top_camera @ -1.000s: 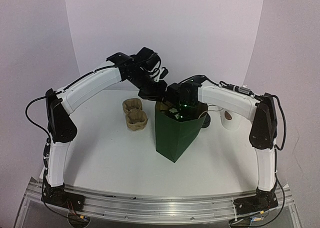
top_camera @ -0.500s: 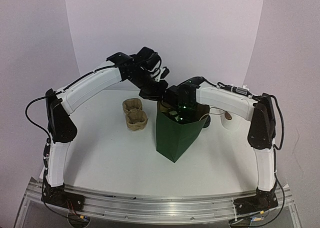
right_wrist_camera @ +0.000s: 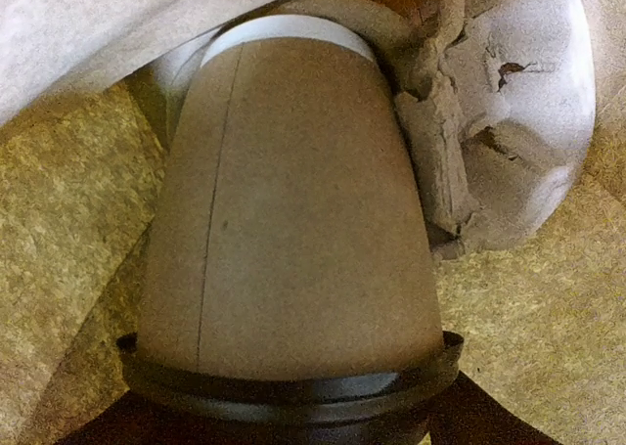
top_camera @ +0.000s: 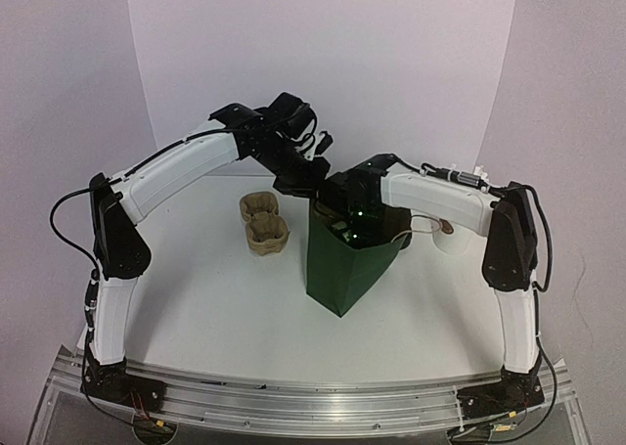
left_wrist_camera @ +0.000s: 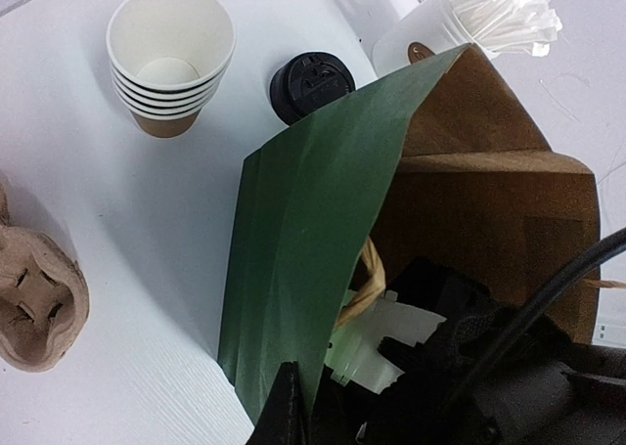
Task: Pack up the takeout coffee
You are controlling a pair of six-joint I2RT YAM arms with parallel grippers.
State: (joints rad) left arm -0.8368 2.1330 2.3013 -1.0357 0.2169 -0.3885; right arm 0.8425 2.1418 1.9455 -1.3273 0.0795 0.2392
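A green paper bag (top_camera: 344, 269) stands open at the table's middle, its brown inside (left_wrist_camera: 489, 210) showing in the left wrist view. My left gripper (top_camera: 309, 184) is shut on the bag's back-left rim, with the green wall (left_wrist_camera: 303, 240) running between its fingers (left_wrist_camera: 285, 411). My right gripper (top_camera: 352, 220) reaches down into the bag's mouth. Inside, the takeout coffee (right_wrist_camera: 284, 240), a brown kraft cup with a black lid, lies on its side beside a moulded pulp tray (right_wrist_camera: 514, 112). The right gripper (right_wrist_camera: 289, 421) straddles the lid; whether it presses on it does not show.
A two-cup pulp carrier tray lies left of the bag. Behind the bag are a stack of kraft cups (left_wrist_camera: 168, 59), a loose black lid (left_wrist_camera: 311, 83) and a white cup of wrapped sticks (left_wrist_camera: 469, 20), also at the right in the top view (top_camera: 448, 235).
My right gripper has moved a little lower into the bag's mouth. The left arm and the bag have stayed put.
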